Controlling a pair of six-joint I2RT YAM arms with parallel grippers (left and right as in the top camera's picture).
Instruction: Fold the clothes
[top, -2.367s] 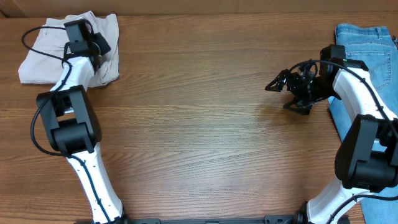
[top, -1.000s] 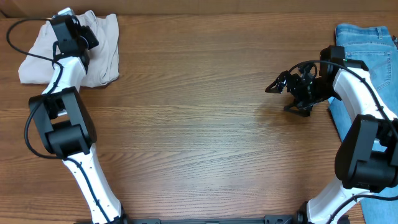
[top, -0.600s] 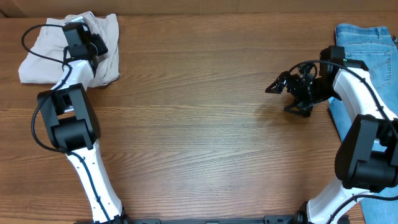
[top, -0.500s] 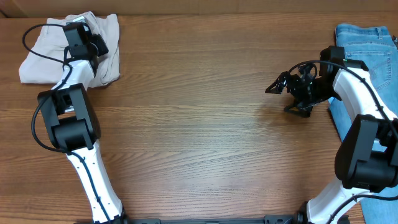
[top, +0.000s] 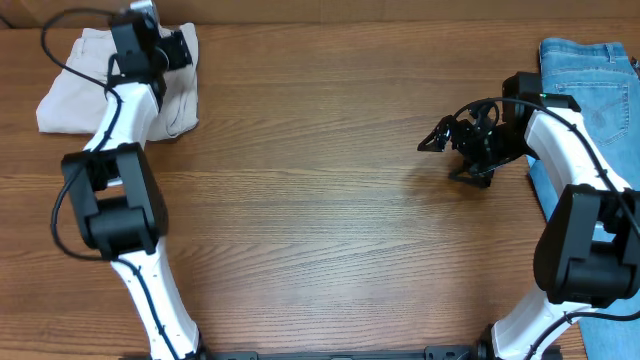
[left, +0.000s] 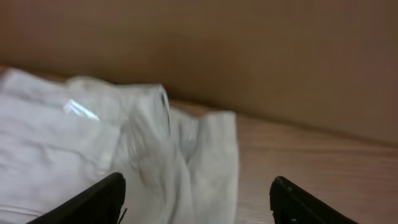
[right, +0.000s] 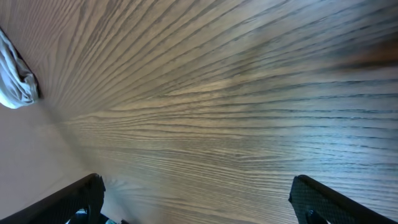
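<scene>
The clothes (top: 85, 85) are a light beige bundle, folded small, at the table's far left corner. In the left wrist view the clothes (left: 124, 137) lie rumpled below and ahead of the camera. My left gripper (top: 182, 48) hovers over their far right edge. Its jaws (left: 196, 208) stand wide apart with nothing pinched, and one black fingertip (left: 93, 202) shows at the bottom left. My right gripper (top: 435, 162) hangs open over bare wood at the right, far from the clothes (right: 15, 81). Seen from the right wrist, the gripper (right: 199, 208) has only table between its fingers.
Light-blue denim jeans (top: 590, 70) lie at the table's right edge, partly under my right arm. A brown wall (left: 249, 56) rises just behind the beige bundle. Wooden tabletop (top: 320, 200) spans the space between the two arms.
My left gripper has opened and let go of the beige cloth, rising toward the far edge. The bundle has shifted slightly right. The right gripper drifted a little left.
</scene>
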